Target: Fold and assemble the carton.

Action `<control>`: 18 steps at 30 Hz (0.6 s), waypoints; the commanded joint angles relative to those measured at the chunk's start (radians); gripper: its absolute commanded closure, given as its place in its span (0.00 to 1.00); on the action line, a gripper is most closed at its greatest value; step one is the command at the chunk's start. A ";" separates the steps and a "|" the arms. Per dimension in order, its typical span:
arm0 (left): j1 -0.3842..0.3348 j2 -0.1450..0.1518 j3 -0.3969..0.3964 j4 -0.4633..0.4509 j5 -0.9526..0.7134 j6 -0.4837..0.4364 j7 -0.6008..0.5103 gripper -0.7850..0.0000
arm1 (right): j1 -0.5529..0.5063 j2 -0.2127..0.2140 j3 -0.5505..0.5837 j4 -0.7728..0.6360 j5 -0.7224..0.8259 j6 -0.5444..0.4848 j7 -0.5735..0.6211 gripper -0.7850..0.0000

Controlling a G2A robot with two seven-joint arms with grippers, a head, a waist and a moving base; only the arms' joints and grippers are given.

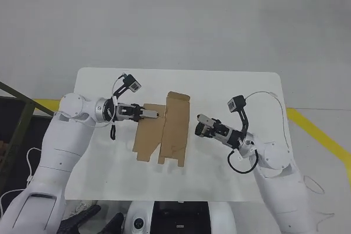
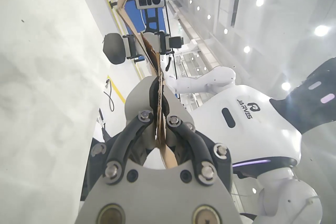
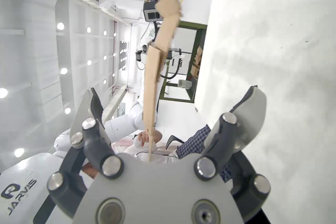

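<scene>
The carton [image 1: 167, 128] is a flattened brown corrugated blank, not yet erected. In the top view it is positioned over the middle of the white desk [image 1: 240, 88], long axis running away from the robot. A fold line divides a shorter left panel from a longer right panel. End flaps project at the far and near ends.

The left claw [image 1: 149, 113] is pressed together on the carton's left edge, towards the far end of the left panel. The left wrist view confirms the grip. Both fingers [image 2: 153, 96] clamp the corrugated edge between their pads, and the carton [image 2: 150, 51] runs edge-on away from them.

The right claw [image 1: 199, 127] is spread wide and unloaded. It sits just beside the carton's right edge, at about mid-length, pointing towards it. In the right wrist view the two fingers [image 3: 90, 104] stand well apart. The carton [image 3: 152, 83] is seen edge-on in line with the gap between them, beyond the fingertips, touching neither.

In both wrist views the sheet stands apart from the desk [image 3: 275, 38] surface, supported by the left claw alone. Whether the carton's near end rests on the desk cannot be determined.
</scene>
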 commanded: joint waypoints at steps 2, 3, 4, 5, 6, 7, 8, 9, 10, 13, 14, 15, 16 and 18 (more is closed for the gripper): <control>-0.007 0.012 0.033 -0.001 -0.016 0.000 0.000 1.00 | 0.039 -0.002 -0.023 0.053 0.053 -0.019 0.033 0.00; -0.011 0.016 0.042 -0.002 -0.013 0.000 0.000 1.00 | 0.051 -0.002 -0.030 0.070 0.055 -0.021 0.042 0.02; -0.014 0.019 0.052 -0.004 -0.011 0.000 0.000 1.00 | 0.063 -0.002 -0.038 0.085 0.051 -0.019 0.054 0.06; -0.017 0.022 0.063 -0.005 -0.019 0.000 0.000 1.00 | 0.074 -0.001 -0.045 0.097 0.051 -0.020 0.063 0.08; -0.020 0.025 0.071 -0.006 -0.026 0.000 0.000 1.00 | 0.083 -0.002 -0.052 0.108 0.059 -0.022 0.069 0.12; -0.024 0.028 0.080 -0.007 -0.027 0.000 0.000 1.00 | 0.091 -0.002 -0.057 0.118 0.063 -0.025 0.073 0.16; -0.027 0.032 0.088 -0.008 -0.029 0.000 0.000 1.00 | 0.098 -0.002 -0.064 0.126 0.065 -0.026 0.078 0.21; -0.031 0.035 0.096 -0.009 -0.030 0.000 0.000 1.00 | 0.105 -0.002 -0.069 0.133 0.068 -0.029 0.082 0.31; -0.035 0.038 0.102 -0.008 -0.029 0.000 0.000 1.00 | 0.111 -0.001 -0.073 0.139 0.071 -0.032 0.086 0.42; -0.046 0.047 0.117 -0.007 -0.025 0.000 0.000 1.00 | 0.129 0.000 -0.089 0.150 0.074 -0.036 0.111 0.68; -0.051 0.050 0.119 -0.006 -0.016 0.000 0.000 1.00 | 0.134 0.001 -0.095 0.152 0.070 -0.037 0.121 0.78; -0.054 0.052 0.120 -0.006 -0.010 0.000 0.000 1.00 | 0.138 0.001 -0.101 0.153 0.067 -0.038 0.130 0.86; -0.055 0.054 0.121 -0.005 -0.007 -0.003 0.003 1.00 | 0.141 0.002 -0.107 0.152 0.065 -0.040 0.139 0.98; -0.059 0.058 0.125 -0.009 0.020 -0.020 0.020 1.00 | 0.146 0.004 -0.115 0.152 0.058 -0.044 0.148 1.00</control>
